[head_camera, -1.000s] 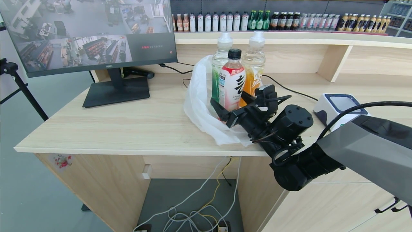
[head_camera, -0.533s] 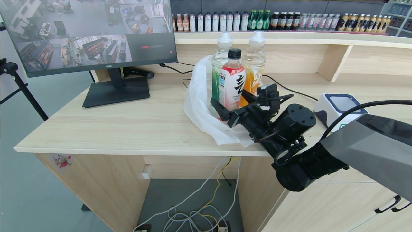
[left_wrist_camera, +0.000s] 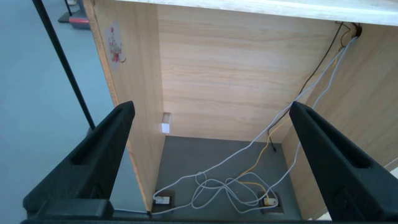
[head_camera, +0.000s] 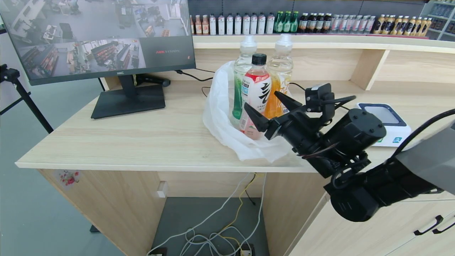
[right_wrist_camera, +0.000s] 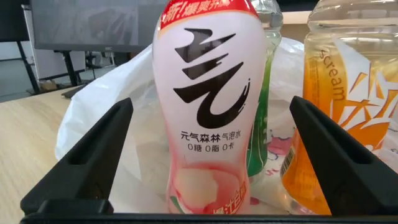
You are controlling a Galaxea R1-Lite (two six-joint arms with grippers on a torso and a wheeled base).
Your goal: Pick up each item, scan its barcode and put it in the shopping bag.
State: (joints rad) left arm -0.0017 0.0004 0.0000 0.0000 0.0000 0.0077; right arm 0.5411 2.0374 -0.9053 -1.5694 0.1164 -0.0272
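Three bottles stand upright in the white shopping bag (head_camera: 220, 124) on the counter: a pink-labelled bottle (head_camera: 255, 95) with a black cap in front, a green-labelled one (head_camera: 241, 78) and an orange-labelled one (head_camera: 280, 80) behind. My right gripper (head_camera: 272, 108) is open just in front of and to the right of the pink bottle, not touching it. In the right wrist view the pink bottle (right_wrist_camera: 208, 106) stands between the fingers' line with the orange bottle (right_wrist_camera: 345, 106) beside it. My left gripper (left_wrist_camera: 211, 162) is open below counter level, facing the desk's underside.
A barcode scanner (head_camera: 385, 121) sits on the counter right of the bag. A monitor (head_camera: 99, 39) on a stand is at the left. Cables (left_wrist_camera: 249, 180) lie on the floor under the desk. A shelf of bottles (head_camera: 309, 23) lines the back.
My right gripper has drawn back to the right and risen, away from the pink bottle, which stays standing in the bag.
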